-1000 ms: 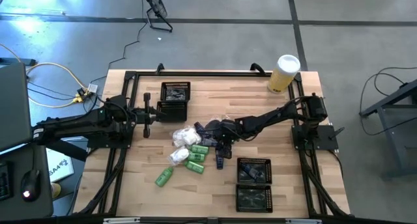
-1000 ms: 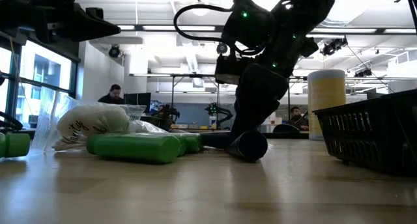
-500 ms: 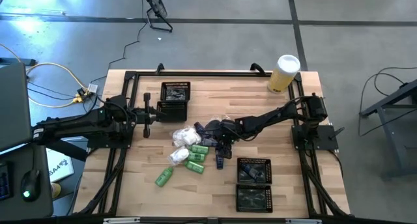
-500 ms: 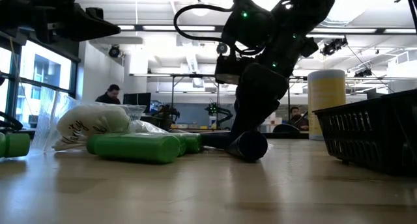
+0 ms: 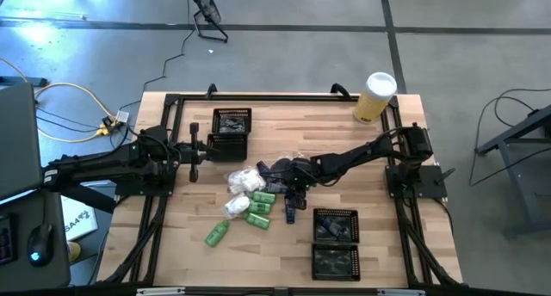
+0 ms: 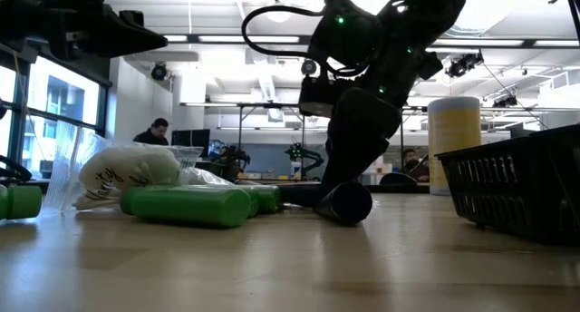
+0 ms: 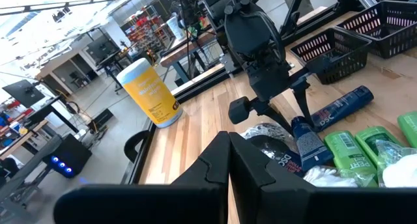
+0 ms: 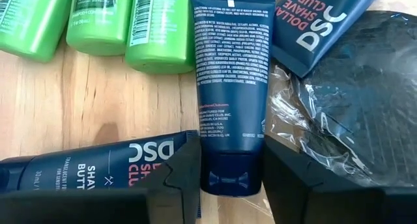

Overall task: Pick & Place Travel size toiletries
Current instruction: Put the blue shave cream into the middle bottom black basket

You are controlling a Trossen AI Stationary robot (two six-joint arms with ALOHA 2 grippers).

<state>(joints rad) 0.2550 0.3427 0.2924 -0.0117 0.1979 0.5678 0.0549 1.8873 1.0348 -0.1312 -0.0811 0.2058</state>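
A smooth dark blue tube with white print lay flat on the wood table, its cap between the right gripper's parted fingers; at nine o'clock, the left gripper was clenched empty.

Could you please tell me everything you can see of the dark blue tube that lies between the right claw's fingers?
The dark blue tube is a soft, matte squeeze tube covered in fine white print, with a crimped flat end and a dark cap. It lies flat on the wooden table, cap end between the right claw fingers, which straddle it. Green bottles lie beside it, and another dark tube lies near its cap.
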